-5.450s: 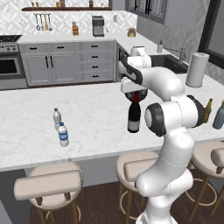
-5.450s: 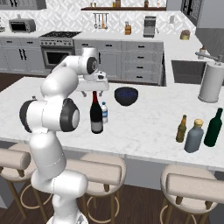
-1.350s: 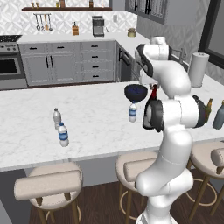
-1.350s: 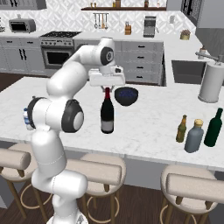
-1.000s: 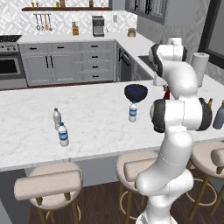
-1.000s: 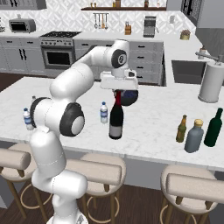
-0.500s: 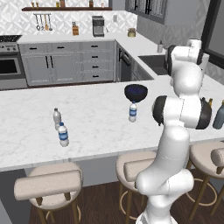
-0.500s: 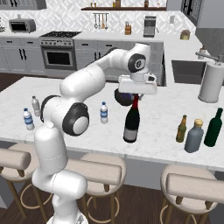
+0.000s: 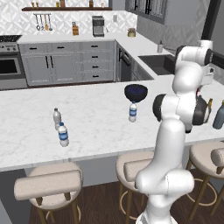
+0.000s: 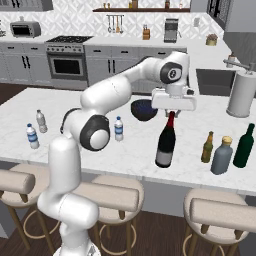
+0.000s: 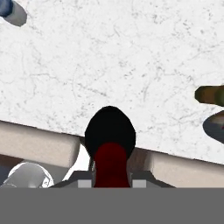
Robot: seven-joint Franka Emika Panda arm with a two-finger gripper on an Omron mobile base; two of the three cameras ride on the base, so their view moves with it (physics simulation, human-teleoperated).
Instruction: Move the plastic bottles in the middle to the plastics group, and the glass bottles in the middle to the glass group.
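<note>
My gripper (image 10: 171, 115) is shut on the red top of the tall dark wine bottle (image 10: 165, 142), which hangs slightly tilted over the counter's front part, right of the dark blue bowl (image 10: 144, 110). In the hand view the wine bottle (image 11: 110, 133) sits between my fingertips. To its right stand a brown beer bottle (image 10: 207, 147), a squat grey-blue bottle (image 10: 221, 156) and a green bottle (image 10: 244, 146). One small water bottle (image 10: 118, 128) stands mid-counter by the bowl. Two more water bottles (image 10: 32, 136) (image 10: 41, 121) stand at the far left. In the left base view my arm hides the wine bottle.
A white paper-towel roll (image 10: 240, 95) stands at the back right near the sink. Padded stools (image 10: 115, 197) line the front edge of the marble counter (image 10: 75, 115). The bowl (image 9: 135, 92) and the middle water bottle (image 9: 133, 111) stand close together.
The arm has swung to the right with the wine bottle, from beside the bowl and middle water bottle to nearer the bottles at the right end. The other bottles stayed put.
</note>
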